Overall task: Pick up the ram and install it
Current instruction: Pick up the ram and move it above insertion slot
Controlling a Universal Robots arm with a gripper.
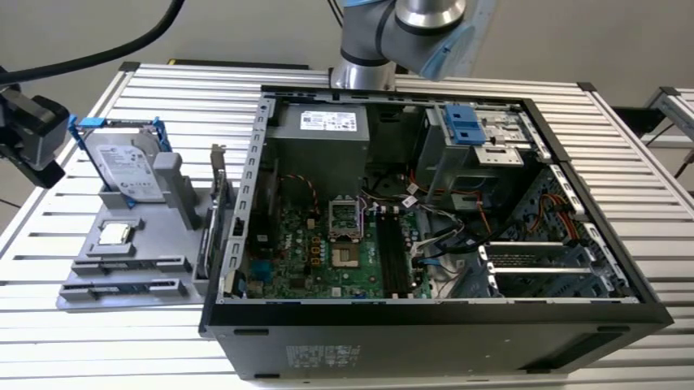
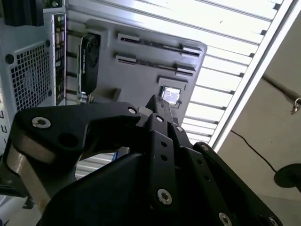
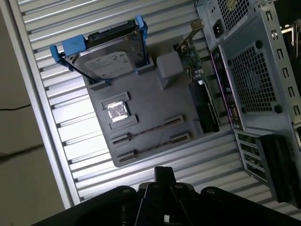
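The claw [image 3: 162, 173] hovers over the grey tray [image 3: 155, 102], where the ram [image 3: 146, 130] stands on edge; we cannot tell how open it is. We should align squarely with the ram's length.

The table [image 1: 103, 345] is ribbed shiny metal, the holder [image 1: 162, 244] matt plastic.

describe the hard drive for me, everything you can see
The hard drive is a silver metal box with a white label, held in a blue plastic frame. It stands on edge, leaning back, in a slot of the gray holder on the slatted table, at the exterior view's left of the open case.
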